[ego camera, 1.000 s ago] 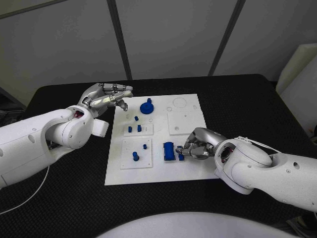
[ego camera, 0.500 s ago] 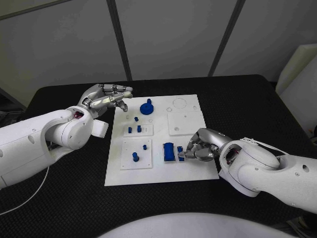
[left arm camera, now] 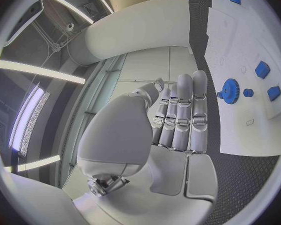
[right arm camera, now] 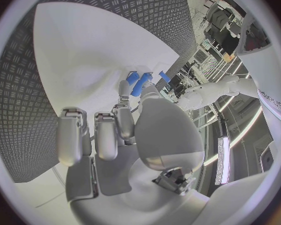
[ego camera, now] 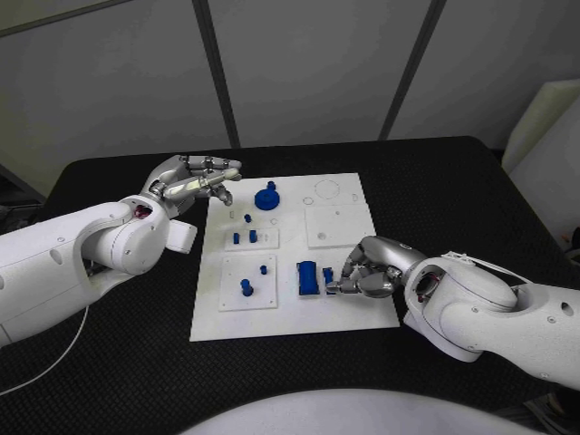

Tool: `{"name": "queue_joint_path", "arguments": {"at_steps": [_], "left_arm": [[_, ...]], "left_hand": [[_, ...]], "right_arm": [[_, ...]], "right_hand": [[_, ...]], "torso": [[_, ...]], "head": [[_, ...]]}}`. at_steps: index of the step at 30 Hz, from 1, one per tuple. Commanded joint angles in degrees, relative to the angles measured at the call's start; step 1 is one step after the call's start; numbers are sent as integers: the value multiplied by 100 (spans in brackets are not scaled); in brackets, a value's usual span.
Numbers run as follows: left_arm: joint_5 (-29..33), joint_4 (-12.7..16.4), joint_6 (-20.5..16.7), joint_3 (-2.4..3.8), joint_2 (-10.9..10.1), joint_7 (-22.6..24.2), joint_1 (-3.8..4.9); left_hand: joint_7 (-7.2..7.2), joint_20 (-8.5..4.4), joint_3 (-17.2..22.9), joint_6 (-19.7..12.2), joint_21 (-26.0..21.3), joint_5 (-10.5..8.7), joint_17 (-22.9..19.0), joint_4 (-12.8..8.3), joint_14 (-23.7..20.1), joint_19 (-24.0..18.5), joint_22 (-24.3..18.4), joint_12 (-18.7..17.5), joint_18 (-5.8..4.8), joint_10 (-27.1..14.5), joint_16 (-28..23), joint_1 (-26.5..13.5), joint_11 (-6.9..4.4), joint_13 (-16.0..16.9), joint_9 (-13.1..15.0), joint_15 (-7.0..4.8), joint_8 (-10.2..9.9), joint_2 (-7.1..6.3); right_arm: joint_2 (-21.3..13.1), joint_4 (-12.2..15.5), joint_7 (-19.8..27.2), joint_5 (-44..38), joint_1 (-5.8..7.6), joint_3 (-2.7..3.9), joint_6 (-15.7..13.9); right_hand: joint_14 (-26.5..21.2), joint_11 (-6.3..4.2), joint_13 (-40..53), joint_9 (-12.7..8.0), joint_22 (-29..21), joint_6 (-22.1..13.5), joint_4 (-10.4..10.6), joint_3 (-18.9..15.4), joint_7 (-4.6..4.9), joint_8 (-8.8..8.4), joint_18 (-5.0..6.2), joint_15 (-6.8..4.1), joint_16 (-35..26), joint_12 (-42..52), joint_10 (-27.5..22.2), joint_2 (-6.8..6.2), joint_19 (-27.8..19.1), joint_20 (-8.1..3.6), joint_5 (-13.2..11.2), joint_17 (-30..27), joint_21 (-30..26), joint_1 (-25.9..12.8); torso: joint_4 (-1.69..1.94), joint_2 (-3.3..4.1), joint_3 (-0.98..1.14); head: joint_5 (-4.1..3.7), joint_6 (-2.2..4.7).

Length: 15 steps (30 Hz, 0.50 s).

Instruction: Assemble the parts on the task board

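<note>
Task board (ego camera: 336, 308), a white plate, lies in the middle of the black table (ego camera: 473, 190), with small blue parts standing across its left half and a blue gear with a knob (ego camera: 266, 195) toward twelve o'clock. At about four o'clock on the board, the robot's right hand (ego camera: 364, 270) is lowered with fingers curled close beside a blue block (ego camera: 308, 278) and a smaller blue piece (ego camera: 329, 285); from the head view it cannot be told whether the fingers actually pinch that piece or merely touch it. The right wrist view shows fingertips (right arm camera: 124, 90) gathered near blue pieces (right arm camera: 137, 81), but not a settled hold. At about ten o'clock, just off the board's far left corner, the left hand (ego camera: 192, 177) hovers above the table with fingers loosely curled and holding nothing, the gear lying near it.

The step in hand appears to be seating or picking up the small piece beside the block. Doing it well likely calls for a square, light pinch, keeping the piece upright, and avoiding a knock to the neighbouring block; the board is unclamped and could slide under sideways force.
</note>
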Motion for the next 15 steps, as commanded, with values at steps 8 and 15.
{"name": "queue_joint_path", "arguments": {"at_steps": [8,15], "left_arm": [[9,10,71,-2,7,14,-2],[9,13,69,-2,7,13,-4]], "left_hand": [[2,10,-22,-51,-27,-10,-7,-4,-43,-13,-5,19,-107,-47,7,-5,-12,10,0,-2,27,28],[2,10,-22,-51,-27,-10,-7,-4,-43,-13,-5,19,-107,-47,7,-5,-12,10,0,-2,27,28]], "right_arm": [[66,-121,91,-25,2,-1,261],[168,-331,15,-129,3,-1,235]], "right_hand": [[491,4,208,28,799,-57,-79,-36,-20,52,-38,-24,15,-24,11,100,229,-15,-44,954,-12,287],[493,-4,225,39,813,-61,-116,-27,-29,66,-41,-30,20,-11,20,182,237,-19,-21,963,-2,421]], "torso": [[13,10,-2],[18,11,-2]], "head": [[9,-15],[28,-34]]}}
